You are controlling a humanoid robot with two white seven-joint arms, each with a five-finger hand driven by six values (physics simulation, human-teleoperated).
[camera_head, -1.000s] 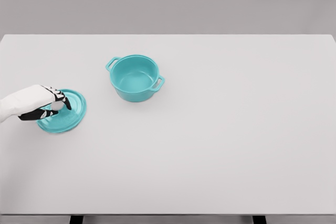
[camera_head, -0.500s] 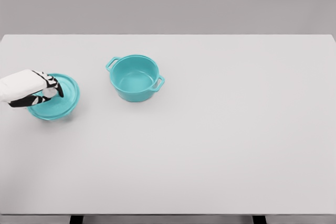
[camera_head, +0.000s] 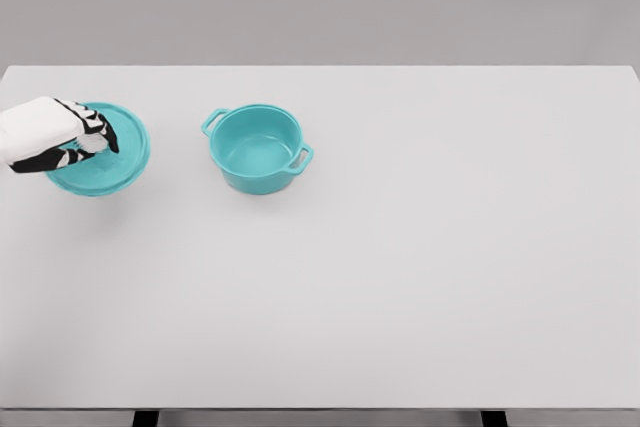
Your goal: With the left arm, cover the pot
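Observation:
A teal pot (camera_head: 258,148) with two side handles stands uncovered on the white table (camera_head: 400,267), left of centre. Its teal lid (camera_head: 110,157) hangs in the air at the far left, lifted above the table and level with the pot. My left hand (camera_head: 88,139) comes in from the left edge and is shut on the lid's knob, which its fingers hide. The lid is well apart from the pot, to its left. The right arm does not show.
Only the table's far edge at the top, its near edge at the bottom and its left edge close to the hand.
The left hand has raised the lid off the table, moving it up in the picture and slightly left. The pot has not moved.

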